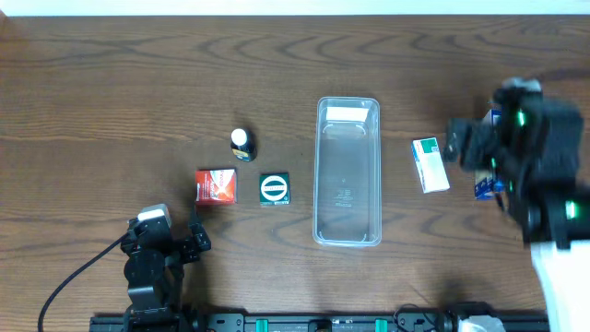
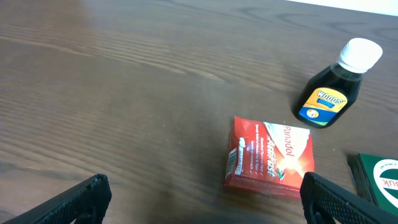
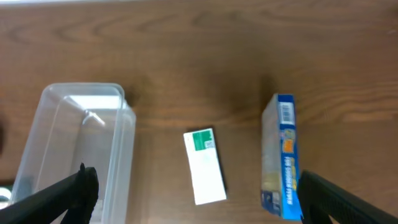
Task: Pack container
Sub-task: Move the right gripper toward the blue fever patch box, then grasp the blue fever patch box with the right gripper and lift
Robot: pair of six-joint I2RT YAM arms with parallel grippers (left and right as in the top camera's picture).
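Note:
The clear plastic container lies empty at the table's middle; its end also shows in the right wrist view. A white and green box lies right of it. A blue box stands on its edge further right, partly under my right arm. My right gripper is open and empty, high above these two boxes. My left gripper is open and empty, just short of a red box.
A dark bottle with a white cap stands behind the red box. A green box lies between the red box and the container. The left arm's cable trails to the table's front left.

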